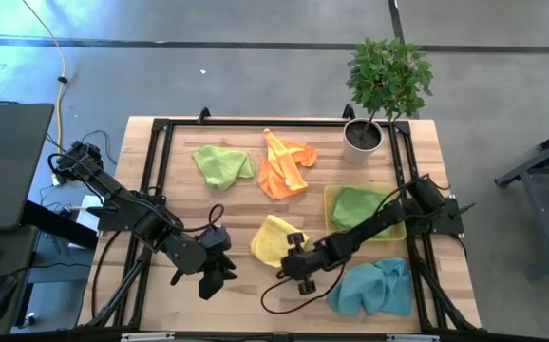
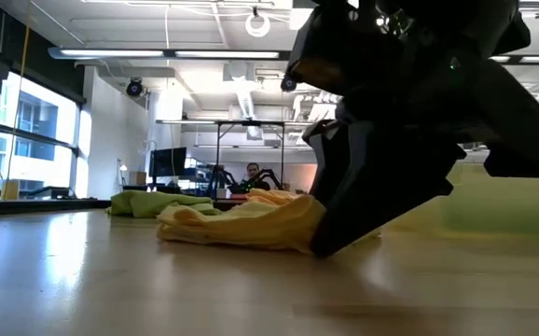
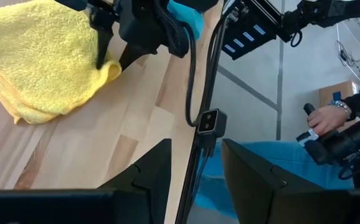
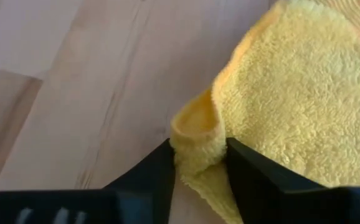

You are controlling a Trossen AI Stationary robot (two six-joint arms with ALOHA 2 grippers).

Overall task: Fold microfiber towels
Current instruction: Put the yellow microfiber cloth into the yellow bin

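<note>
Right gripper (image 4: 198, 163) jaws pinching yellow towel (image 4: 292, 93) corner.

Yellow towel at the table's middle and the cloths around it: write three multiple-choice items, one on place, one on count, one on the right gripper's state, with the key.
1. Where does the teal towel lie?
A. beside the plant pot
B. at the near right corner
C. under the left arm

2. How many lime green towels show in the high view?
A. one
B. two
C. four

3. What is the right gripper doing?
A. pinching the yellow towel's corner
B. hanging open above bare wood
C. holding the orange towel

Key: B, it lies by the table's near right edge; B, one at far left, one at right; A, the right wrist view shows a yellow fold between the fingers.
</note>
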